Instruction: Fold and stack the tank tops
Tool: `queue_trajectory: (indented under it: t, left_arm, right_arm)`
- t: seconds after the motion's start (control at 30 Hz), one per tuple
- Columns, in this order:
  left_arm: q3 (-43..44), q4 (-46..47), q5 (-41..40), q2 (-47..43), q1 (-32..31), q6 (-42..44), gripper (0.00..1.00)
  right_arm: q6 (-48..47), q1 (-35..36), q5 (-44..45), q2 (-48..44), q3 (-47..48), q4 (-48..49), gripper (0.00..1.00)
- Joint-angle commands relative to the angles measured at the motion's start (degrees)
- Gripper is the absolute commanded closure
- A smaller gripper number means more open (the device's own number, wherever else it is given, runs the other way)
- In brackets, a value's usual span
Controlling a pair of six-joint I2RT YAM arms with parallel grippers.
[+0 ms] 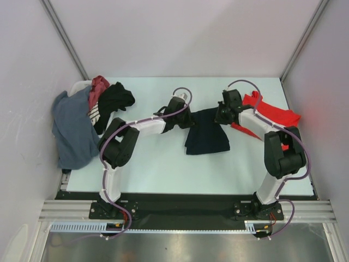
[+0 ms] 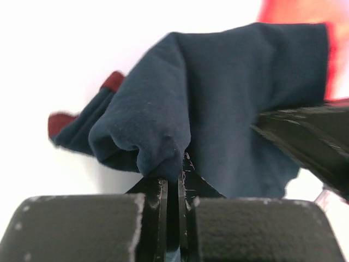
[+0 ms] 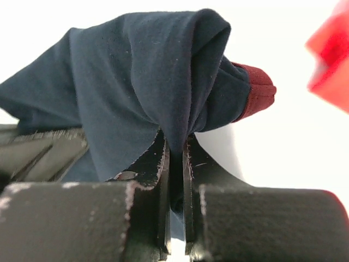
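Observation:
The navy tank top (image 1: 207, 134) lies in the middle of the table, its far edge lifted between my two grippers. My left gripper (image 1: 185, 117) is shut on its far left corner; in the left wrist view navy cloth (image 2: 229, 103) bunches at the pinched fingertips (image 2: 175, 169), with maroon trim (image 2: 62, 123) at the left. My right gripper (image 1: 222, 115) is shut on the far right corner; in the right wrist view the cloth (image 3: 142, 76) hangs over the jaws (image 3: 175, 144), maroon trim (image 3: 256, 90) at the right. The red tank top (image 1: 272, 115) lies at the far right, behind the right arm.
A white basket (image 1: 79, 87) at the far left holds a heap of clothes: grey-blue (image 1: 73, 128), black (image 1: 114, 101) and red-patterned (image 1: 99, 87) pieces spilling over its side. Walls close in the table on left, right and back.

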Motion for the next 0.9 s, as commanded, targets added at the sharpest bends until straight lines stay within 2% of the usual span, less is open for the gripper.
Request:
queue_trajectory:
  t: [0.0,0.1,0.27,0.53,0.73,0.87]
  left_arm:
    - [6.85,8.33,1.87,0.45,-2.90,-2.33,1.00]
    - [12.29,11.49,2.40,3.52,-4.57,-2.95,1.00]
    - [28.02,11.86,5.03,12.99,-7.38,-2.33,1.00]
    - [46.03,19.24,7.15,26.81,-9.76,-11.21,1.00]
    - [55.80,24.59,3.46,34.28,-12.83,-12.09,1.00]
    - [58.27,29.52,-0.41,36.48,-15.11,-13.05,1.00]
  right_arm:
    - [-0.80,-2.33,1.56,-4.91,3.68,0.09,1.00]
    - [-0.89,-4.35,2.00,-6.59,3.94,-0.97,1.00]
    - [-0.89,-7.95,4.02,-9.75,3.59,-2.55,1.00]
    - [-0.27,-15.16,5.95,-12.13,4.91,-4.75,1.00]
    - [-0.10,-20.78,6.66,-14.24,3.24,-4.92,1.00]
    - [-0.36,-22.89,7.79,-16.61,0.78,-4.40,1.00]
